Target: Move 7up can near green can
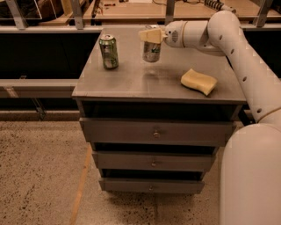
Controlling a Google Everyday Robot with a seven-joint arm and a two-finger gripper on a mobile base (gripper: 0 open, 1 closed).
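Note:
The green can (109, 52) stands upright at the back left of the grey cabinet top (131, 83). The 7up can (151, 49) is pale silver with a silver top. My gripper (149, 36) is shut on its upper part and holds it upright, slightly above the cabinet top, near the back middle. The 7up can is to the right of the green can, with a gap of roughly one can width between them. My white arm (228, 39) reaches in from the right.
A yellow sponge (199, 81) lies on the right side of the cabinet top. The cabinet has three drawers (153, 132) below. A rail and a wooden table (131, 11) run behind. Speckled floor (39, 176) lies at the left front.

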